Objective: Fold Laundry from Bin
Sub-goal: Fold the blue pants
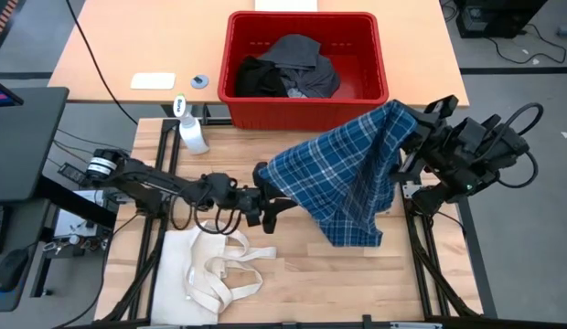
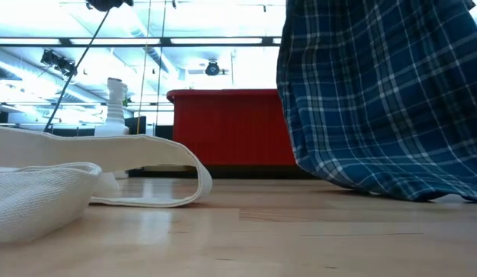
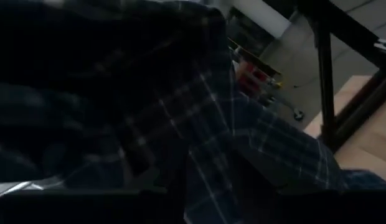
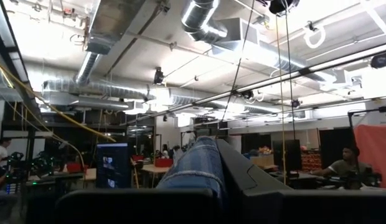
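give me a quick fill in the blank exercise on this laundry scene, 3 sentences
The plaid shirt is held up between ____ grippers. The dark clothes lie inside the ____ bin. The cream tote bag lies on the table beside the ____ arm.

Missing words: both; red; left

In the high view the left arm stretches from the left edge toward the frame's centre, low and nearly level. Its left pincer (image 1: 265,203) sits just left of centre, fingers closed on a fold of the blue plaid shirt (image 1: 343,178). The right arm is bunched at the right edge, its right pincer (image 1: 413,123) raised, fingers shut on the shirt's upper corner.
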`<state>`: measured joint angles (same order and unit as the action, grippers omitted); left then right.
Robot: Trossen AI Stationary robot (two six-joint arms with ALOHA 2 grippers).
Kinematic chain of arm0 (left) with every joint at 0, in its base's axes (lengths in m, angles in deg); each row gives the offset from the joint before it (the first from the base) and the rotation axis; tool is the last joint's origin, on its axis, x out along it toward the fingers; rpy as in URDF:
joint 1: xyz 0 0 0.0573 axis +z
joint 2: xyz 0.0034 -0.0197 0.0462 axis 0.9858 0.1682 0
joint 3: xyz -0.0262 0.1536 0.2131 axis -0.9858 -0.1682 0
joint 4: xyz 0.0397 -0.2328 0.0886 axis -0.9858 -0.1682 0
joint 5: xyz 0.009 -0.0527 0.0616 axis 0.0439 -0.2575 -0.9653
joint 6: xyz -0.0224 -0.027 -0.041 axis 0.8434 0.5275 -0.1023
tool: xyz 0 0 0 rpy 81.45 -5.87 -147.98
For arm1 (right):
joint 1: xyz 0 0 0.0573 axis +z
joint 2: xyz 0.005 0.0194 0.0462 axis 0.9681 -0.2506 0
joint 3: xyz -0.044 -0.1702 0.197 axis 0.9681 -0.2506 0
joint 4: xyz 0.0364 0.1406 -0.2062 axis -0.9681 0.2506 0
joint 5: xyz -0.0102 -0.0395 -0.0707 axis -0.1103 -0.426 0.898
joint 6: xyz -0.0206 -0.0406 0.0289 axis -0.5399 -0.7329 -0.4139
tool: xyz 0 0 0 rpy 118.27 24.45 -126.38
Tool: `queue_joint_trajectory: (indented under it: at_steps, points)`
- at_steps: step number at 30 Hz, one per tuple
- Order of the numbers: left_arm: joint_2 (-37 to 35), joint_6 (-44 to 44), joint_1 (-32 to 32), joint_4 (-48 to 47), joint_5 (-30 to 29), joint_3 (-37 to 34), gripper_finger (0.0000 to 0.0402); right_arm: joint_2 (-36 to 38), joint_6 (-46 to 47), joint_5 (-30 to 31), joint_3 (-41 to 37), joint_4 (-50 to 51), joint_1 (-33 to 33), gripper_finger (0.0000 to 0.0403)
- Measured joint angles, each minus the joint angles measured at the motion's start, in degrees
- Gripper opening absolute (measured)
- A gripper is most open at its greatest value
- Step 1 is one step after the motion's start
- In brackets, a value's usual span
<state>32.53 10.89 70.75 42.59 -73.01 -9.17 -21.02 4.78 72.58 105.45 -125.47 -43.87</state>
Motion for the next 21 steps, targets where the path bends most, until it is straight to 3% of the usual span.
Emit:
queue_joint_trajectory:
  at_steps: [6,10,15,21]
  points:
    - [7.04,1.76,2.07,11.1,0.25,1.68,0.0116,-0.55,1.06,-1.83,0.01,0.22,-0.01,0.0009]
    - [13.61,3.29,3.35,11.26,0.36,7.88,0.0116,-1.0,1.05,-2.63,0.01,0.42,-0.78,0.0009]
    - [21.28,4.89,3.27,11.58,-3.79,18.48,0.0116,-1.25,1.7,-1.26,0.01,1.68,-1.5,0.0009]
    - [23.75,8.36,-0.41,12.06,-3.78,24.31,0.0116,-1.16,-0.06,2.22,0.01,1.51,-1.38,0.0009]
